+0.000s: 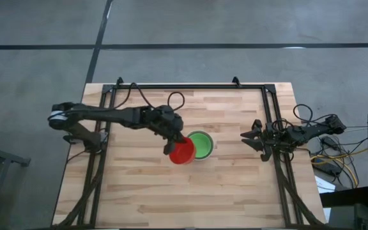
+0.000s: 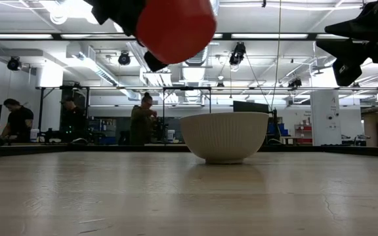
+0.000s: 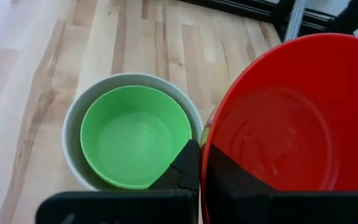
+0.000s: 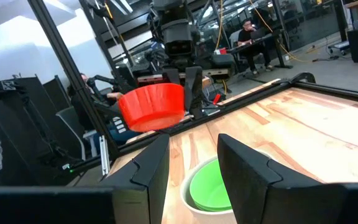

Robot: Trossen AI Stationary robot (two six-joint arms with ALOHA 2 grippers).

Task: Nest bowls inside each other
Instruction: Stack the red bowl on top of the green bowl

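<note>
My left pincer point(image 1: 173, 145) is clamped on the rim of the red bowl point(image 1: 183, 152) and holds it in the air, well clear of the table point(image 1: 235, 191). Seen from above, the red bowl hangs just at nine o'clock of the pale white-grey bowl point(image 1: 209, 151), overlapping its edge, not yet centred over it. The low view shows the red bowl high above the pale one, with open air between them.

The pale bowl stands upright near the middle of the table, and a green bowl point(image 1: 200, 144) already sits inside it. Whether further green bowls lie under that one I cannot tell; I see no other bowl loose on the table.

My right pincer point(image 1: 255, 136) waits at three o'clock, near the table's edge, fingers partly open and holding nothing.

I judge the task close to its end: the red bowl has to travel a little toward three o'clock, come down into the green one, and be let go.
</note>
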